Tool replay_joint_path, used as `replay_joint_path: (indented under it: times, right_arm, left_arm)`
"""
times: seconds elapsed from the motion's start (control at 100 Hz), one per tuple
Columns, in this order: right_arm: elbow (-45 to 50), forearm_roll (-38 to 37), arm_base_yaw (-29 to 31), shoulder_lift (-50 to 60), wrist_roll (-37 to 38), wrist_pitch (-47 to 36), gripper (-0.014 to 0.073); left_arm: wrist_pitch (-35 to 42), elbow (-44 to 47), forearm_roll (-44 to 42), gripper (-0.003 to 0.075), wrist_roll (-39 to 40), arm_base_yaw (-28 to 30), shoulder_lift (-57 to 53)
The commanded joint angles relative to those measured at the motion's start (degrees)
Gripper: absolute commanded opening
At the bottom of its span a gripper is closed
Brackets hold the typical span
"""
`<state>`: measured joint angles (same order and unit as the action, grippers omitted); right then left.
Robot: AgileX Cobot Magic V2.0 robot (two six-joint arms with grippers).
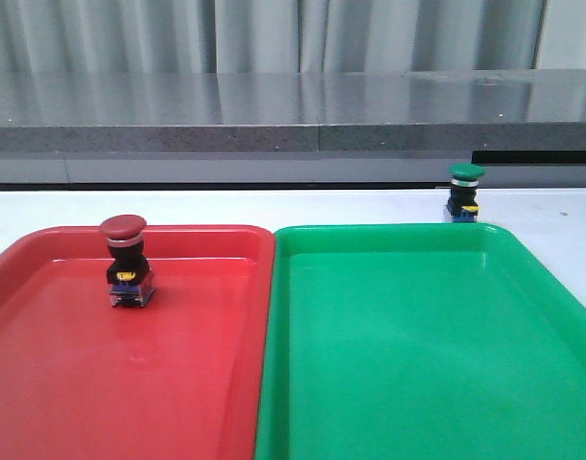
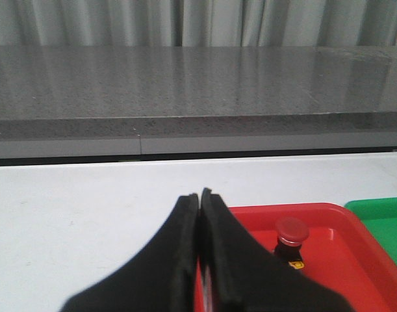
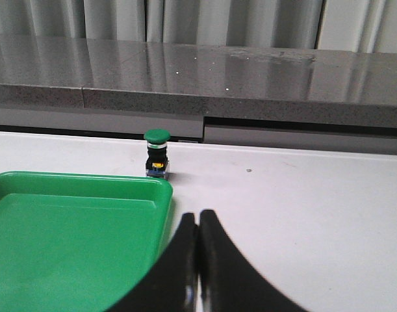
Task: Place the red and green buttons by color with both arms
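The red button (image 1: pixel 128 261) stands upright inside the red tray (image 1: pixel 43 383), near its far edge; the left wrist view shows the red button (image 2: pixel 292 237) too. The green button (image 1: pixel 464 193) stands upright on the white table just behind the green tray (image 1: pixel 427 364), near its far right corner, and the green button (image 3: pixel 157 153) appears beyond that tray in the right wrist view. My left gripper (image 2: pixel 201 195) is shut and empty, held near the red tray's left edge. My right gripper (image 3: pixel 197 216) is shut and empty, beside the green tray's right edge. Neither arm appears in the front view.
The two trays lie side by side, touching along the middle. A grey stone ledge (image 1: pixel 293 115) runs along the back of the white table (image 1: pixel 62 211), with curtains behind it.
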<state>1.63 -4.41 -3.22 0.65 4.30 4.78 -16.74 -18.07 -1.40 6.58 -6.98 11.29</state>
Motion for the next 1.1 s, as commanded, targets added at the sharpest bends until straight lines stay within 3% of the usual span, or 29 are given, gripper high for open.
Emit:
replay_joint_path:
  times: [0.0, 0.28, 0.46, 1.09]
  right_arm:
    - [-0.9, -0.1, 0.4, 1.1, -0.4, -4.8, -0.0067]
    - [-0.9, -0.1, 0.4, 1.1, -0.4, -4.8, -0.0067]
    - [-0.9, -0.1, 0.4, 1.1, -0.4, -4.8, -0.0067]
    - [-0.9, -0.1, 0.4, 1.1, -0.4, -4.8, -0.0067]
  left_arm:
    - [5.3, 0.8, -0.5, -0.0019, -0.1, 2.3, -2.5]
    - [8.7, 12.4, -2.0, -0.0019, -0.1, 5.5, -13.7]
    - [14.7, 17.2, -2.1, -0.0019, -0.1, 5.5, -13.4]
    - [16.7, 19.6, -2.2, -0.0019, -0.1, 5.5, -13.4]
